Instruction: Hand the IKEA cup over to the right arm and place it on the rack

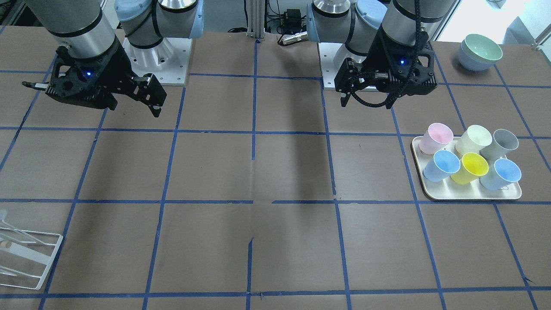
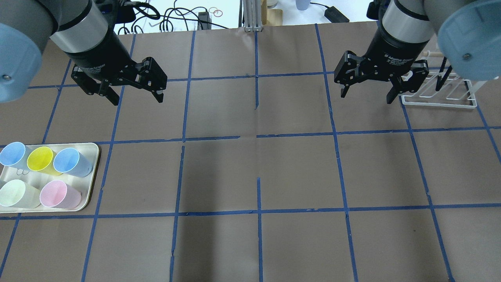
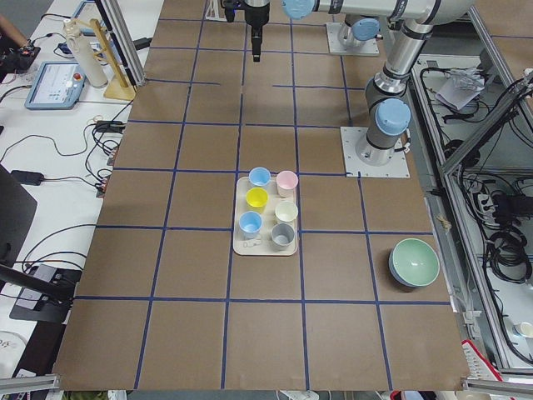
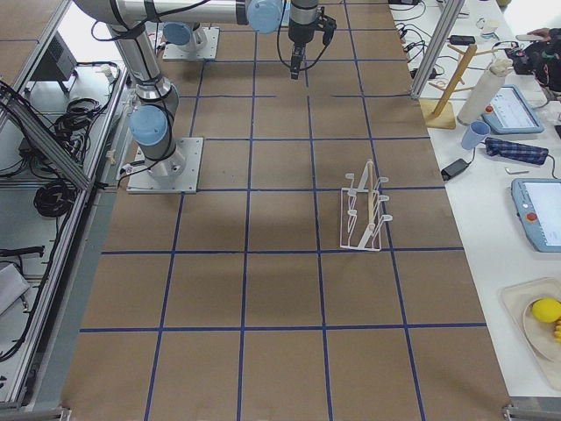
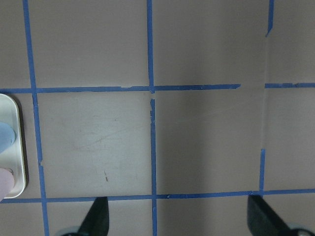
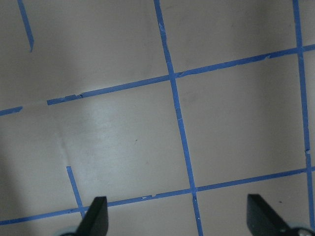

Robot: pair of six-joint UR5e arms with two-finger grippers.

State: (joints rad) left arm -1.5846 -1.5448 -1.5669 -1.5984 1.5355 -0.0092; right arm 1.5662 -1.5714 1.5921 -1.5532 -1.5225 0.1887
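The lemon-yellow IKEA cup (image 1: 471,167) stands on a cream tray (image 1: 473,196) between two light blue tumblers; it also shows in the overhead view (image 2: 41,159) and the left side view (image 3: 256,197). My left gripper (image 2: 137,96) hangs open and empty above the table, beyond the tray and apart from the cup. My right gripper (image 2: 367,96) hangs open and empty high above the table, away from the white wire rack (image 2: 442,92). The rack also shows in the front view (image 1: 26,258) and the right side view (image 4: 366,210). Both wrist views show open fingers over bare table.
The tray (image 2: 92,176) also holds pink, cream-green, grey and light blue tumblers. Stacked bowls (image 1: 481,51) sit at the table corner near the left arm's base. Blue tape lines grid the brown table. The tray's edge (image 5: 17,147) shows in the left wrist view.
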